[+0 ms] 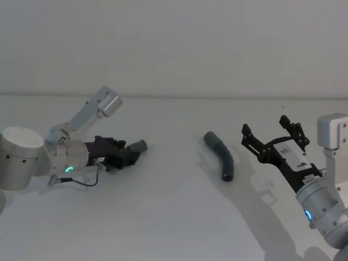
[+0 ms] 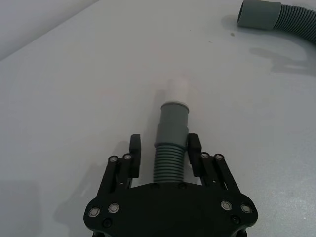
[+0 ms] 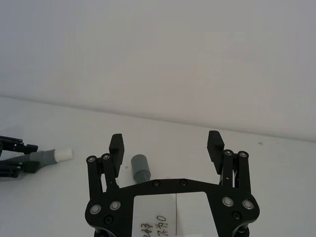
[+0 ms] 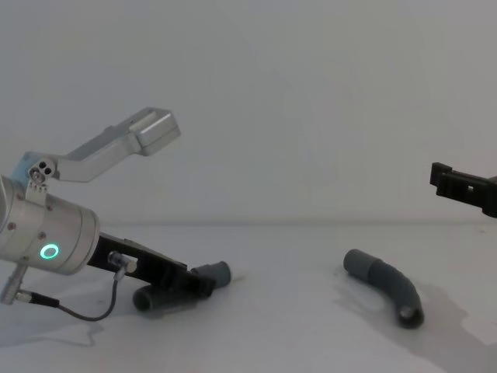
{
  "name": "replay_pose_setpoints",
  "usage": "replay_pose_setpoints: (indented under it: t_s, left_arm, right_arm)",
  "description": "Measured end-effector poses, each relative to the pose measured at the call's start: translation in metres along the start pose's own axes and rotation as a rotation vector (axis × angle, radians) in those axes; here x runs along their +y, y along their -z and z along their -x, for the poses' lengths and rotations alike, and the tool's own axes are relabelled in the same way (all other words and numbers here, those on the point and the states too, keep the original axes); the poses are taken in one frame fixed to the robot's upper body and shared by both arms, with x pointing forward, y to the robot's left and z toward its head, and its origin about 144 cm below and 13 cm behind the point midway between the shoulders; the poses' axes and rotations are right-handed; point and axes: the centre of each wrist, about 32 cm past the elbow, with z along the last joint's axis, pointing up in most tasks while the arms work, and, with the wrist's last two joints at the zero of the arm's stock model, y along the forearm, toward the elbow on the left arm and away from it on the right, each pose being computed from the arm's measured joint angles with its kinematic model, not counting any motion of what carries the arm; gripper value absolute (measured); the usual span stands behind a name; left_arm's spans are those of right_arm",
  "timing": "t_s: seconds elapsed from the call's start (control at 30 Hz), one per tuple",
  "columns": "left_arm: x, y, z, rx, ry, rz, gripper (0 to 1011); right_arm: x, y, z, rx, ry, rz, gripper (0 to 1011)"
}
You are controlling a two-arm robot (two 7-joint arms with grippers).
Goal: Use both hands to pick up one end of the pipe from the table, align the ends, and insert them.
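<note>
left gripper (image 2: 165, 145): low over the counter (image 1: 174, 217) on the left side, jaws still open around the ribbed stretch of one pipe piece (image 2: 173, 128)
piece between the left jaws: grey collar and white tip (image 2: 178, 91) stick out past the fingertips, aimed roughly toward the other piece
loose pipe piece (image 1: 222, 155): lies flat on the counter right of centre, curved, well apart from the other one; its wider collar (image 2: 256, 15) faces the left gripper
right gripper (image 1: 264, 124): raised above the counter just right of the loose piece, not touching it, jaws spread wide with nothing between them
around: black cable (image 1: 81, 182) loops from the left wrist down toward the counter; plain pale wall behind
lights: green ring (image 4: 49, 251) lit on the left wrist
writing: white label (image 3: 155, 217) on the right gripper body, handwritten marks partly cut off, cannot read them
</note>
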Motion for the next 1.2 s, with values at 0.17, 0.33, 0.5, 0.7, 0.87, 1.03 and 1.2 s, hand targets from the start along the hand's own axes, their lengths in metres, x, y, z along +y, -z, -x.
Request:
replay_pose_setpoints:
  t_s: [0.17, 0.33, 0.5, 0.7, 0.87, 1.03, 1.2]
  left_arm:
    - [0.0, 0.0, 0.0, 0.001, 0.0, -0.001, 426]
    - [0.0, 0.0, 0.0, 0.001, -0.001, -0.001, 353]
    - [0.0, 0.0, 0.0, 0.001, -0.001, -0.002, 352]
    - [-0.001, 0.0, 0.0, 0.001, -0.001, -0.002, 352]
    - [-0.001, 0.0, 0.0, 0.002, -0.001, -0.002, 352]
    - [-0.001, 0.0, 0.0, 0.002, -0.001, -0.002, 352]
    - [-0.001, 0.0, 0.0, 0.001, -0.001, -0.002, 352]
  right_arm:
    - [0.0, 0.0, 0.0, 0.0, 0.0, 0.0, 1002]
    - [0.0, 0.0, 0.0, 0.0, 0.0, 0.0, 1001]
    - [0.0, 0.0, 0.0, 0.0, 0.0, 0.0, 1002]
    - [0.0, 0.0, 0.0, 0.0, -0.001, 0.0, 1001]
    - [0.002, -0.002, -0.001, -0.006, -0.022, 0.016, 1002]
    - [0.005, -0.006, -0.005, -0.018, -0.058, 0.059, 1001]
    - [0.01, -0.01, -0.009, -0.029, -0.099, 0.122, 1001]
